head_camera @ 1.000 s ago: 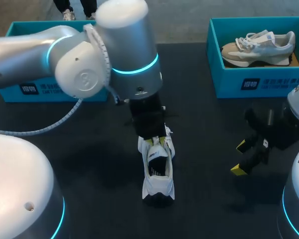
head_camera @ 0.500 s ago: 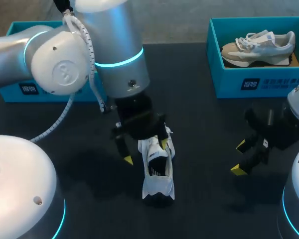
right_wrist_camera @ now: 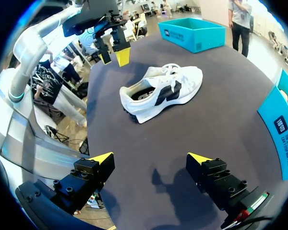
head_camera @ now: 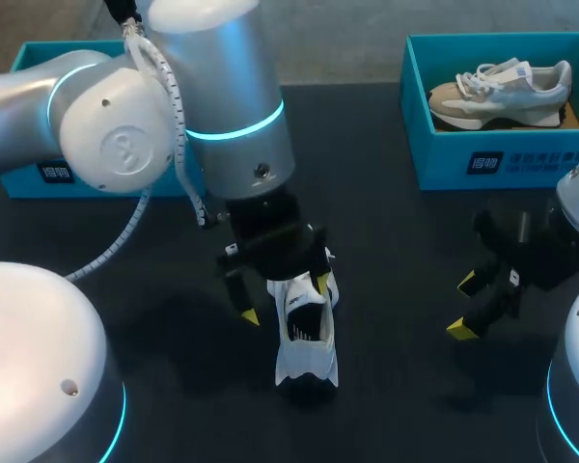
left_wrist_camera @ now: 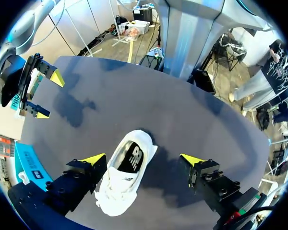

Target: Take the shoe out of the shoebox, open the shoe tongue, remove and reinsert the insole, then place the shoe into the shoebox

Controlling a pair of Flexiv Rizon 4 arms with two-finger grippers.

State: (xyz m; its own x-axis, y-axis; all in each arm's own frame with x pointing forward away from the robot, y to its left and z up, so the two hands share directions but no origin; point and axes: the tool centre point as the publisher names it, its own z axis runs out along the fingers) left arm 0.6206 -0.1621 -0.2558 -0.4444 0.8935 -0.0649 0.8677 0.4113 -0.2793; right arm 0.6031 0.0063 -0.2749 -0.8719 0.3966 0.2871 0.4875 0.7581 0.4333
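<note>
At the far left a teal shoebox (head_camera: 29, 60) stood half hidden behind the left arm, probably the shoe's own; the left gripper (head_camera: 286, 299) hung over the far, laced end of the white shoe (head_camera: 306, 338), fingers spread wide and gripping nothing, apparently placed to work the tongue; the shoe sat upright on the dark table (head_camera: 396, 251) near the middle, outside any box, its opening reachable; further right the right gripper (head_camera: 463, 307) hovered well apart, likewise spread and empty, likely to leave room; at the far right a second shoebox (head_camera: 502, 159) held a beige shoe (head_camera: 497, 92).

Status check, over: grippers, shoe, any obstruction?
Left gripper open around white shoe, no grip. Right gripper open, empty, standing off. Shoe upright on table. No obstruction seen.
</note>
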